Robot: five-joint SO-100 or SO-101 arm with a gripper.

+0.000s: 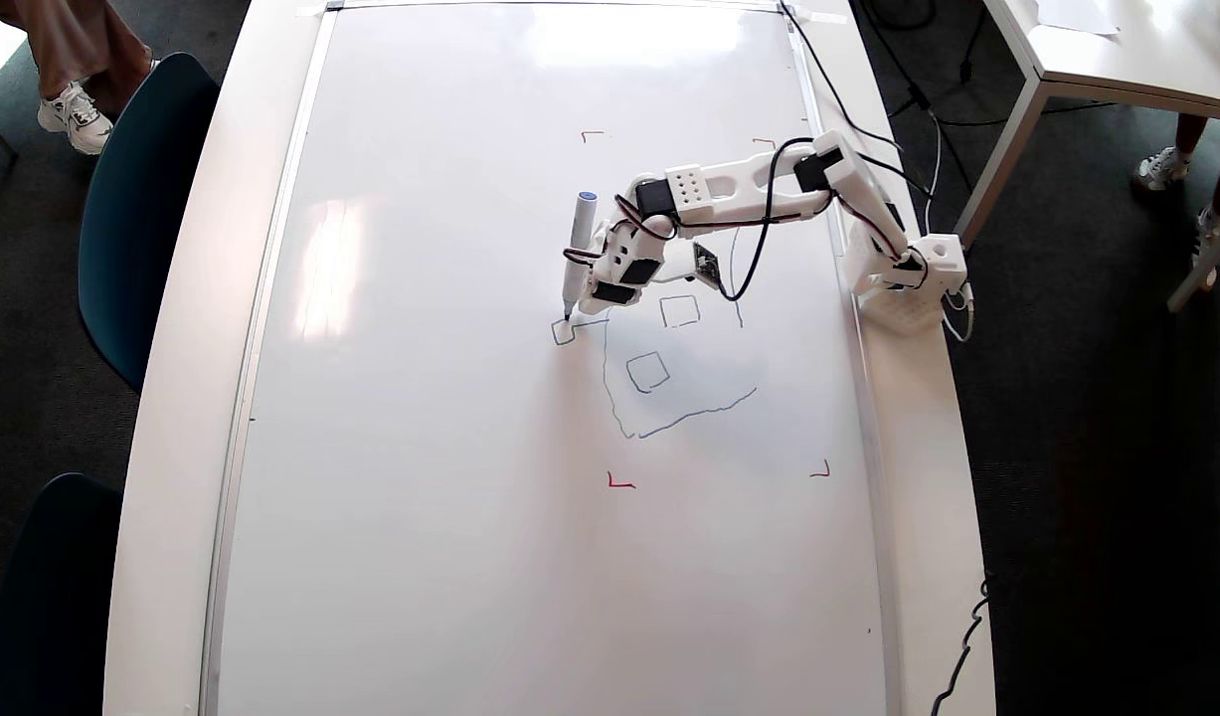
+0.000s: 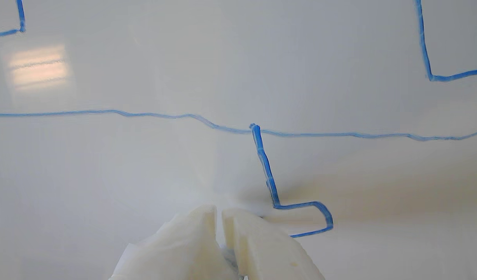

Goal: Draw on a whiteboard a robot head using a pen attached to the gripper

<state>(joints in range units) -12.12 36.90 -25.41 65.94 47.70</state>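
Whiteboard (image 1: 450, 447): one, glossy, thin silver frame, lying on a white table (image 1: 172, 398). Red corner marks (image 1: 619, 482): four, framing the drawing area toward the board's right edge. Robot head (image 1: 669, 413): one wobbly blue outline; two small squares visible inside, one stalked square outside its left side. Pen (image 1: 578, 257): one, white, blue cap up, tip touching the stalked square. Gripper (image 2: 219, 212): one, fingers nearly together in the wrist view; pen alongside it, actual hold cannot be told. No legible writing or brand.

Overhead looks down, wrist close, facing whiteboard (image 1: 421, 398)
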